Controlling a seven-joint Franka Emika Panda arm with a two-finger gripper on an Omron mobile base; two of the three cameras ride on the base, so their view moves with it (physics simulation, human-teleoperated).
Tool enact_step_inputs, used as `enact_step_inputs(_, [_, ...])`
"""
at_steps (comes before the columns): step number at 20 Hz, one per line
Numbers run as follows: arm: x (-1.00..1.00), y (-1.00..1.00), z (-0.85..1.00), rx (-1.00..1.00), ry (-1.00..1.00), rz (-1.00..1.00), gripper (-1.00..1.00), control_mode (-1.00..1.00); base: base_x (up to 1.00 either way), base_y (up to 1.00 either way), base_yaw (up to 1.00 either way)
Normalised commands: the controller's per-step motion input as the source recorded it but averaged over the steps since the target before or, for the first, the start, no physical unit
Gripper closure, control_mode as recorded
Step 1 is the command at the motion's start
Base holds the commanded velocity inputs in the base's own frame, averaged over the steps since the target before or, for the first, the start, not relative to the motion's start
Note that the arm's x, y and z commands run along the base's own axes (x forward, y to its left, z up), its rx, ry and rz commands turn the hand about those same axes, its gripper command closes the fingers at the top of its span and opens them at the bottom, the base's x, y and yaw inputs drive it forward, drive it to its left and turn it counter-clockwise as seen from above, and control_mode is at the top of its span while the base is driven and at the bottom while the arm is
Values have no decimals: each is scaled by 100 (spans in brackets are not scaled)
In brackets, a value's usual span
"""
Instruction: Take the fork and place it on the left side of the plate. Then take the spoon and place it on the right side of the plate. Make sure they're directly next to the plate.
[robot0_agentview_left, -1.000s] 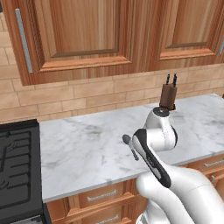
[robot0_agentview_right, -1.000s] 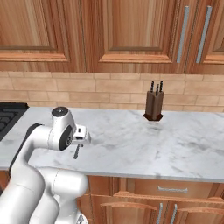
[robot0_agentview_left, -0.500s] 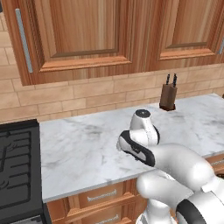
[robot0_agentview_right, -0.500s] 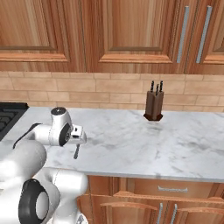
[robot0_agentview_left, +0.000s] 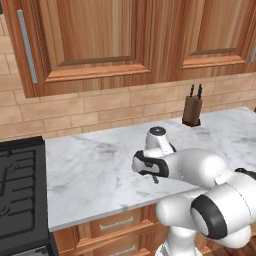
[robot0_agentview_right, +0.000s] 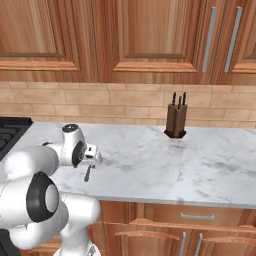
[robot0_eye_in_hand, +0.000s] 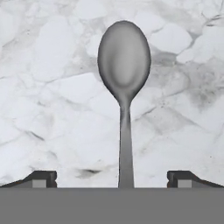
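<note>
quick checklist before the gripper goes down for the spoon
1. Gripper open: ok, the two dark tips stand wide apart in the hand view.
2. Small grey metal spoon centred between the tips: ok, its thin handle runs midway between them.
3. Spoon lying flat and free on the white marbled counter: ok, nothing touches it.
4. Space around the spoon: ok, the dark wooden knife block stands far back by the wall.
5. Gripper touching the spoon: no, the tips look apart from the handle, but their height above it is unclear.
6. Plate and fork positions: neither is in view.
</note>
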Motion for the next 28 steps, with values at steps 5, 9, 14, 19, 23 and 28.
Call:
enact_step_inputs(5, [2,-15,-45,0,0,-3,-100,-100,0,0,0])
enact_step_inputs(9, [21,-4,-50,0,0,0,-100,-100,0,0,0])
enact_step_inputs(14, [33,0,-65,0,0,0,100,-100,0,0,0])
enact_step_inputs(19, [9,0,-56,0,-1,5,100,-100,0,0,0])
enact_step_inputs(23, [-10,0,-50,0,-5,7,100,-100,0,0,0])
enact_step_inputs(28, [-63,-14,-48,3,-19,5,100,-100,0,0,0])
